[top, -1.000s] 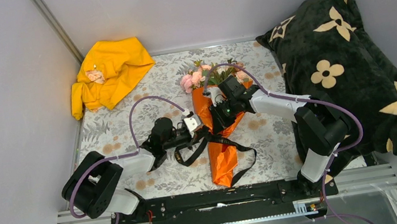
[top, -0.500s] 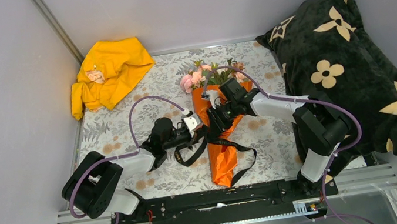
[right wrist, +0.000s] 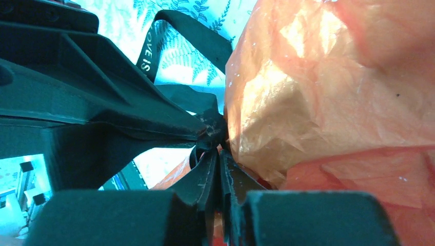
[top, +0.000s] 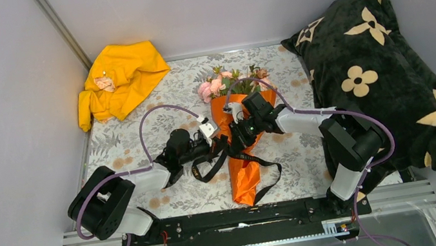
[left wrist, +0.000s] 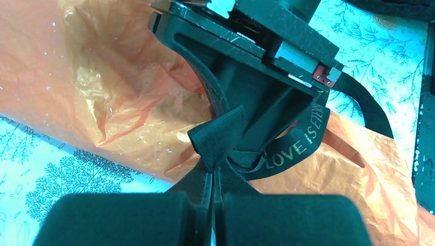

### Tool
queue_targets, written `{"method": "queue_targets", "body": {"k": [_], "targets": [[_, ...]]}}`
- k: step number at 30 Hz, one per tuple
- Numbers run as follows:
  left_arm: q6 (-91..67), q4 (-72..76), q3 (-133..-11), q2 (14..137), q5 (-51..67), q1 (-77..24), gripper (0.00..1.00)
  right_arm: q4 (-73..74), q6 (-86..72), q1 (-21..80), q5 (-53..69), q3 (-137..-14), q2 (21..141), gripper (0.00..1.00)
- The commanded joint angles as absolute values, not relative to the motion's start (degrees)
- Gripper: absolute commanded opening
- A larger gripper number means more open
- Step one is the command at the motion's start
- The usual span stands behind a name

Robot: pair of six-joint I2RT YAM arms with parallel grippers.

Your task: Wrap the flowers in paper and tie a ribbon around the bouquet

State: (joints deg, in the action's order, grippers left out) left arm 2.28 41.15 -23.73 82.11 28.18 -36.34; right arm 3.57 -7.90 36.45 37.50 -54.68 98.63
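Bouquet (top: 241,139) lying flat at the middle of the tabletop (top: 139,135), as seen from the near edge. The pink flowers (top: 213,86) point toward the far wall. The creased orange paper (top: 244,181) narrows to a tip pointing at the arm bases.

The black ribbon (left wrist: 297,146), with gold lettering that begins "LOVE IS", crosses the middle of the cone. Its loose lengths trail onto the tabletop on both sides.

The left arm (top: 145,176) reaches in from the left. The left jaws are pressed together on a folded pinch of ribbon, just beside the paper.

The right arm (top: 306,119) reaches in from the right. The right jaws are closed to a thin slit on a bunched bit of ribbon, hard against the paper. The two sets of jaws nearly meet.

A yellow garment (top: 117,79) lies at the far left corner. A black pillow (top: 370,67) with cream flower shapes lies along the right side.
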Motion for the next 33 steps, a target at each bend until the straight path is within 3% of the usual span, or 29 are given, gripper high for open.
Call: {"method": "queue_targets", "body": {"k": [1, 6, 15, 18, 28, 33], "targets": [[0.4, 43.7, -25.4, 82.1, 25.4, -36.4, 0.00, 3.4, -7.8, 37.2, 34.4, -54.1, 96.3, 0.06], [0.1, 42.8, -25.1, 81.5, 24.6, -36.4, 0.00, 6.3, -7.4, 37.1, 32.6, -55.3, 92.7, 0.00], [-5.1, 41.4, -24.9, 80.5, 25.2, -36.4, 0.00, 7.1, -8.6, 37.1, 27.7, -55.1, 88.6, 0.00], [-7.5, 41.3, -25.2, 79.4, 28.4, -36.4, 0.29, 7.1, -8.7, 37.1, 27.3, -55.0, 88.5, 0.00], [-11.2, 42.4, -26.7, 80.0, 24.9, -33.9, 0.54, 7.4, -8.5, 37.1, 27.8, -54.6, 89.3, 0.01], [-9.5, 45.5, -28.0, 79.8, 29.5, -33.7, 0.56, 7.6, -8.4, 37.1, 27.7, -54.2, 89.2, 0.03]]}}
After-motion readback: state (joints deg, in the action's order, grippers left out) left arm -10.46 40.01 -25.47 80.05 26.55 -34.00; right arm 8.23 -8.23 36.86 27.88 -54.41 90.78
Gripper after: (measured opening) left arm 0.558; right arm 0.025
